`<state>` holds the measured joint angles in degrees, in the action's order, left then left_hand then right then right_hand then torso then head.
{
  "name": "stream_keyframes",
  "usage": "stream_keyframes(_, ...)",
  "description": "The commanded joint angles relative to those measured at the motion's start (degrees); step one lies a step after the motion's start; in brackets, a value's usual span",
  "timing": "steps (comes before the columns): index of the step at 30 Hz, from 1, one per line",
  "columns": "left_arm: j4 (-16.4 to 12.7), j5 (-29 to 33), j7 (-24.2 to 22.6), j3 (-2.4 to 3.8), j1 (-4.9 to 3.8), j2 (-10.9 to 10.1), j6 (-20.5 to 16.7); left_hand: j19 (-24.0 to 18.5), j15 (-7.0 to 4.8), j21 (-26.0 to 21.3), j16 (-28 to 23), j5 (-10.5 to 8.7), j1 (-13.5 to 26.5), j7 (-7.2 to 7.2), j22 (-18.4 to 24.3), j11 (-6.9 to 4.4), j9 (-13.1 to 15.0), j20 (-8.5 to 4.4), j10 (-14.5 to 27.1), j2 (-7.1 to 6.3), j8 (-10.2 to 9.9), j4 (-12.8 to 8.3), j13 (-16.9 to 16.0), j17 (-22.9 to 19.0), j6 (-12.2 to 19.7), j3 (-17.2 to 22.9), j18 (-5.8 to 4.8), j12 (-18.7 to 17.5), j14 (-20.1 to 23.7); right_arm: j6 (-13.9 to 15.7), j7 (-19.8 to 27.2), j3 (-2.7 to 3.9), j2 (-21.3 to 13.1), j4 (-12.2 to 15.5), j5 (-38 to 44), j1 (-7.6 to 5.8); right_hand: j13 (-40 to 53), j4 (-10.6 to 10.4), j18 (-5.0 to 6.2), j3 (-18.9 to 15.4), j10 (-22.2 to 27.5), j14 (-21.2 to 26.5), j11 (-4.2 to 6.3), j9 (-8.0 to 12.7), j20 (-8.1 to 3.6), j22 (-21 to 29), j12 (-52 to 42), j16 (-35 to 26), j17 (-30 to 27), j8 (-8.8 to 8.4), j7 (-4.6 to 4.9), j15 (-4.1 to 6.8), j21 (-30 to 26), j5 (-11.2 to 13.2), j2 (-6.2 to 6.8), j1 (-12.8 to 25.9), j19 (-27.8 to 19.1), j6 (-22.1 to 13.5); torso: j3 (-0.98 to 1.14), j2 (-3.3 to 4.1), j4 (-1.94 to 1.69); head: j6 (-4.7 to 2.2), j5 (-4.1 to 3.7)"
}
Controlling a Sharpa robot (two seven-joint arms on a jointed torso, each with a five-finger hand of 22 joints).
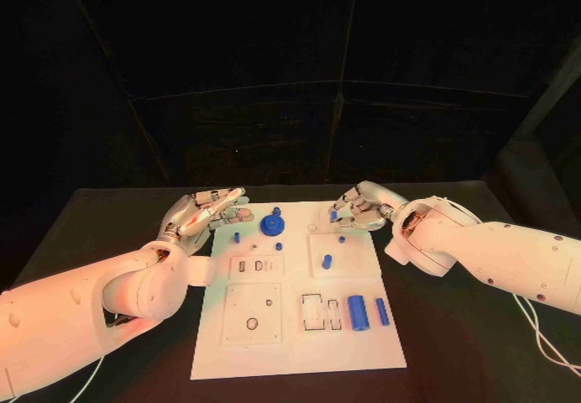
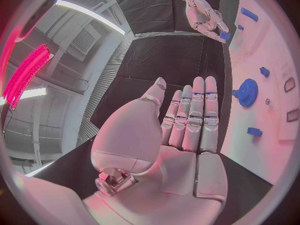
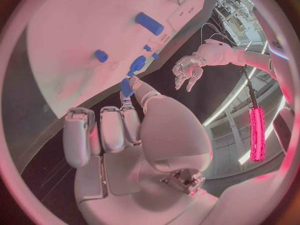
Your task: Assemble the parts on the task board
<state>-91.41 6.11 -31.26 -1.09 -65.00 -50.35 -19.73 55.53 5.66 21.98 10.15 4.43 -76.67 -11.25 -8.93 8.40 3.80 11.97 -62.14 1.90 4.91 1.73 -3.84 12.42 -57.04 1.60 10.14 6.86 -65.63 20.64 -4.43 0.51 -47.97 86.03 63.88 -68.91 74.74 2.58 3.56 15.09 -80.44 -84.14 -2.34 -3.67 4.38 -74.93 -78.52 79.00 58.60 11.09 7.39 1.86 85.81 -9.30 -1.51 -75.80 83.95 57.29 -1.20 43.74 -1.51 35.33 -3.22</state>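
Note:
The white task board (image 1: 296,344) lies in the middle of the black table. A blue gear (image 1: 274,224) stands near its far edge, also seen from the left wrist (image 2: 248,92). My left hand (image 1: 206,211) hovers at the board's far left corner with its fingers (image 2: 194,115) straight and nothing in it. At the far right corner, my right hand (image 1: 363,206) pinches a small blue part (image 1: 333,215) between thumb and a fingertip, just above the board's edge; the same small blue part (image 3: 127,87) shows in the right wrist view.
Small blue pegs (image 1: 236,238) (image 1: 279,247) (image 1: 342,239) (image 1: 327,261) sit on the board's far half. A thick blue cylinder (image 1: 358,311) and a thin blue rod (image 1: 383,311) lie near the right edge beside rectangular slots (image 1: 312,312). Bare black table (image 1: 472,353) surrounds the board.

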Motion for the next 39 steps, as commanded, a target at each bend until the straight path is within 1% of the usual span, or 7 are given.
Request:
stream_keyframes(1, 0.1, -0.2, -0.3, 0.02, -0.09, -0.1, 0.7, 0.4, 0.02, -0.2, -0.2, -0.34, -0.1, -0.16, 0.1, 0.01, 0.0, -0.05, -0.3, 0.59, -0.3, -0.4, 0.1, 0.1, -0.5, 0.0, 0.35, -0.2, -0.5, 3.6, -6.5, 0.02, 1.4, 1.7, 2.5, -0.13, -0.1, -0.3, -1.08, 0.2, 0.2, -1.0, -0.03, -0.1, -0.44, -2.3, 0.3, -0.3, -0.1, 0.15, 0.04, 0.24, -0.3, -0.4, 0.11, 0.5, 1.1, -0.2, -0.25, -0.45, -0.23, 0.35, 0.58)
stream_keyframes(5, 0.4, -0.2, -0.2, 0.02, -0.10, -0.2, 0.8, 0.5, -0.01, -0.2, -0.2, -0.34, -0.1, -0.13, 0.1, -0.04, 0.0, -0.07, -0.5, 0.64, -0.3, -0.4, 0.0, 0.1, -0.6, 0.0, 0.36, -0.1, -0.6, 3.5, -9.4, 0.00, 4.1, 3.0, 4.8, -0.14, -0.2, -0.2, -1.07, 0.6, 0.3, -0.9, -0.01, -0.1, -0.43, -2.3, 0.4, -0.3, -0.2, 0.09, 0.03, 0.25, -0.3, -1.0, 0.16, 0.4, 1.1, -0.2, -0.35, -0.60, -0.44, 0.79, 1.13)
stream_keyframes(10, 1.1, -0.2, -0.2, 0.02, -0.11, -0.1, 0.9, 0.5, -0.04, -0.2, -0.2, -0.34, 0.0, -0.11, 0.1, -0.07, 0.0, -0.08, -0.7, 0.65, -0.3, -0.4, 0.0, 0.2, -0.7, 0.0, 0.36, -0.1, -0.7, 2.0, -11.9, -0.09, 7.7, 2.9, 7.7, -0.11, -0.2, -0.1, -1.06, 0.7, 0.3, -0.9, -0.01, -0.1, -0.43, -2.2, 0.4, -0.4, -0.2, 0.08, 0.03, 0.25, -0.3, -1.1, 0.18, 0.4, 1.1, -0.2, -0.59, -0.75, -0.45, 1.15, 2.06)
stream_keyframes(19, 1.6, -0.2, -0.2, 0.03, -0.12, 0.3, 0.8, 0.7, -0.14, -0.1, -0.2, -0.35, 0.0, -0.07, 0.1, -0.14, 0.0, -0.15, -1.0, 0.72, -0.3, -0.5, 0.0, 0.3, -0.9, 0.1, 0.39, -0.1, -1.0, -1.6, -13.9, -2.87, 12.3, 2.5, 11.1, 0.05, -0.4, -0.2, -1.02, 0.8, 0.5, -0.9, -0.04, -0.1, -0.43, -2.0, 0.6, -0.4, -0.4, 0.00, 0.09, 0.25, -0.4, -1.3, 0.26, 0.6, 1.0, -0.3, -0.44, -0.62, -0.48, 1.62, 3.25)
stream_keyframes(23, 1.6, -0.2, -0.2, 0.03, -0.13, 0.3, 0.8, 0.8, -0.17, -0.1, -0.2, -0.35, 0.0, -0.05, 0.1, -0.17, 0.0, -0.18, -1.1, 0.76, -0.3, -0.5, 0.0, 0.4, -0.9, 0.1, 0.40, -0.1, -1.1, -2.6, -14.0, -3.45, 13.6, 2.1, 12.2, 0.27, -0.4, -0.2, -1.02, 0.8, 0.5, -0.9, -0.04, -0.1, -0.43, -2.0, 0.6, -0.4, -0.4, 0.00, 0.09, 0.25, -0.4, -1.3, 0.26, 0.6, 1.0, -0.3, -0.39, -0.57, -0.40, 1.68, 3.46)
stream_keyframes(27, 1.7, -0.2, -0.2, 0.03, -0.13, 0.4, 0.8, 0.8, -0.17, -0.1, -0.2, -0.35, 0.0, -0.05, 0.1, -0.17, 0.0, -0.18, -1.1, 0.76, -0.3, -0.5, 0.0, 0.4, -0.9, 0.1, 0.40, -0.1, -1.1, -3.5, -13.8, -3.72, 14.7, 1.6, 12.7, 0.61, -0.5, -0.2, -1.01, 0.8, 0.5, -0.9, -0.07, -0.1, -0.42, -1.9, 0.6, -0.4, -0.3, -0.07, 0.12, 0.23, -0.4, -1.5, 0.28, 0.6, 1.0, -0.4, -0.33, -0.56, -0.37, 1.90, 3.99)
stream_keyframes(39, 1.8, -0.2, -0.1, 0.03, -0.13, 0.8, 0.9, 0.8, -0.17, -0.1, -0.2, -0.35, 0.0, -0.05, 0.1, -0.17, 0.0, -0.18, -1.1, 0.76, -0.3, -0.5, 0.0, 0.4, -0.9, 0.1, 0.40, -0.1, -1.1, -4.2, -13.7, -3.86, 17.1, 0.2, 14.6, 1.93, -0.5, -0.2, -0.99, 0.9, 0.5, -0.9, -0.11, -0.1, -0.41, -1.8, 0.7, -0.4, -0.3, -0.16, 0.16, 0.20, -0.5, -1.7, 0.36, 0.7, 1.0, -0.5, -0.33, -0.61, -0.38, 2.17, 4.28)
